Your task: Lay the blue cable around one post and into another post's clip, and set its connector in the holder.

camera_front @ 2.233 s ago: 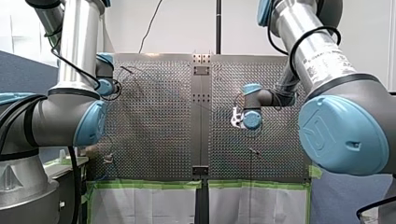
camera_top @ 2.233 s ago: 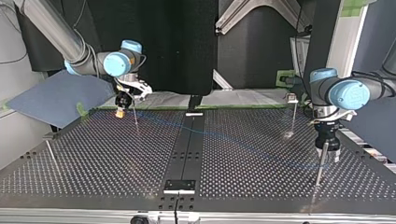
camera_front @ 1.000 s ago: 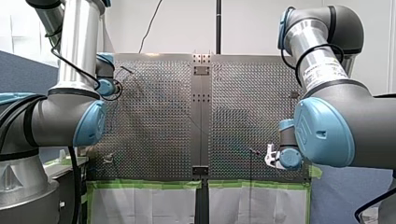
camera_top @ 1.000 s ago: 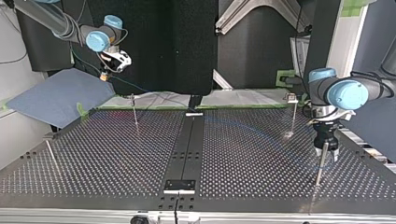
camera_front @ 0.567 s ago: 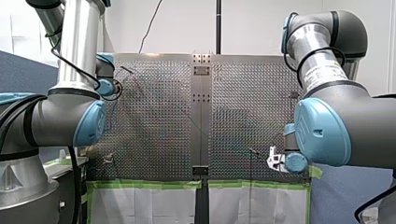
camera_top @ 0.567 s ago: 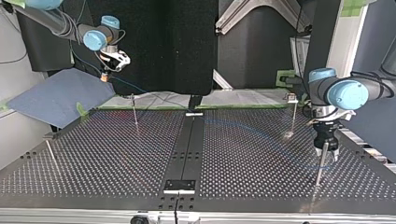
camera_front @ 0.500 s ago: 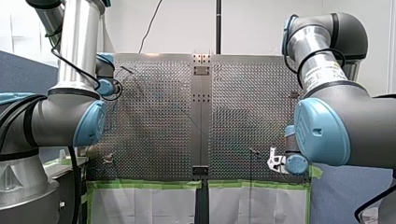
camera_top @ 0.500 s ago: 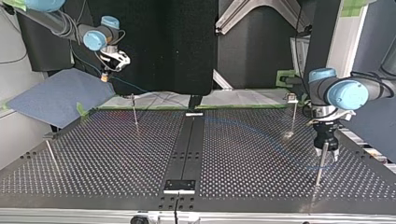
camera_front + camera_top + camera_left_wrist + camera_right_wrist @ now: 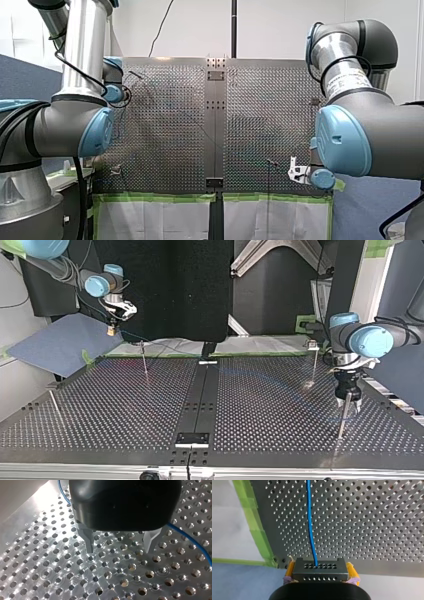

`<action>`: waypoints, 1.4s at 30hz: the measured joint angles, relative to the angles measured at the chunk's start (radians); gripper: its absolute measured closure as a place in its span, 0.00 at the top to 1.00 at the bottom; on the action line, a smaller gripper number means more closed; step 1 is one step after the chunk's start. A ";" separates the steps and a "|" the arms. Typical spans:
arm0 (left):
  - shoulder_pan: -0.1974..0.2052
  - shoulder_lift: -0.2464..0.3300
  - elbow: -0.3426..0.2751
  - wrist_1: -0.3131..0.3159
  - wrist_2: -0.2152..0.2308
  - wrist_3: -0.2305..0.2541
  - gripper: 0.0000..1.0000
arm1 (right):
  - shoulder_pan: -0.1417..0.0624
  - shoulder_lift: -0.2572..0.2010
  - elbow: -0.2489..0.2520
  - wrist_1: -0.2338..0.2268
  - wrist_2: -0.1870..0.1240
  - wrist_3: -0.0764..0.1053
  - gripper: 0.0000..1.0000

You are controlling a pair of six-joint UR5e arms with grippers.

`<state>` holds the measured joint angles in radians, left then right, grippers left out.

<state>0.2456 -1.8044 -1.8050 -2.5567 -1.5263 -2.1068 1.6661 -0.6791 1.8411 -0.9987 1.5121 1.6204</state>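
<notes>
Right gripper sits at upper left of top view, high up and just off the table's far edge. Its yellow pads pinch the black connector from both sides. Cable leaves the connector's face & runs straight ahead over the table, w/ green tape along the table edge beside it. In top view the cable is faint: it slants down from that gripper, then arcs across the right half twd left gripper at right-centre. Left gripper is low over the table, metal fingers spread, nothing btw them. Cable passes behind it, not btw the fingers. Thin post stands right at this gripper in top view; can't tell if they touch.
</notes>
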 joint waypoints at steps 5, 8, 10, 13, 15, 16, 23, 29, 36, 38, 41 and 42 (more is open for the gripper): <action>-0.003 0.000 0.000 -0.016 -0.002 0.003 0.99 | -0.014 0.000 -0.001 -0.003 -0.046 -0.006 0.00; -0.005 0.000 0.000 -0.034 -0.012 0.002 0.99 | -0.019 0.001 -0.001 0.003 -0.071 -0.020 0.00; -0.005 0.001 0.000 -0.047 -0.025 -0.005 0.99 | -0.020 0.001 -0.001 0.010 -0.089 -0.031 0.00; -0.006 0.000 0.000 -0.057 -0.034 -0.022 0.99 | -0.017 0.001 -0.001 0.018 -0.114 -0.042 0.00; -0.006 0.000 0.000 -0.060 -0.036 -0.031 0.99 | -0.015 0.001 -0.001 0.021 -0.133 -0.045 0.00; -0.006 0.000 0.000 -0.061 -0.036 -0.035 0.99 | -0.015 0.001 -0.001 0.022 -0.142 -0.046 0.00; -0.015 0.000 -0.007 -0.082 -0.019 -0.068 0.99 | -0.013 0.002 -0.001 0.027 -0.202 -0.047 0.00; -0.010 0.000 -0.034 -0.062 0.011 -0.121 0.99 | -0.012 0.002 -0.001 0.029 -0.253 -0.045 0.00; 0.007 0.001 -0.092 -0.003 0.041 -0.183 0.99 | -0.012 0.002 -0.001 0.029 -0.305 -0.040 0.00; 0.011 0.001 -0.109 0.014 0.048 -0.200 0.99 | -0.011 0.002 -0.001 0.029 -0.312 -0.039 0.00; 0.012 0.001 -0.132 0.036 0.061 -0.223 0.99 | -0.011 0.002 -0.001 0.031 -0.316 -0.038 0.00; 0.011 0.001 -0.139 0.043 0.066 -0.230 0.99 | -0.011 0.001 -0.001 0.031 -0.317 -0.037 0.00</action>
<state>0.2569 -1.8031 -1.9437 -2.5133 -1.4601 -2.3363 1.6551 -0.6776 1.8402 -0.9673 1.1955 1.5831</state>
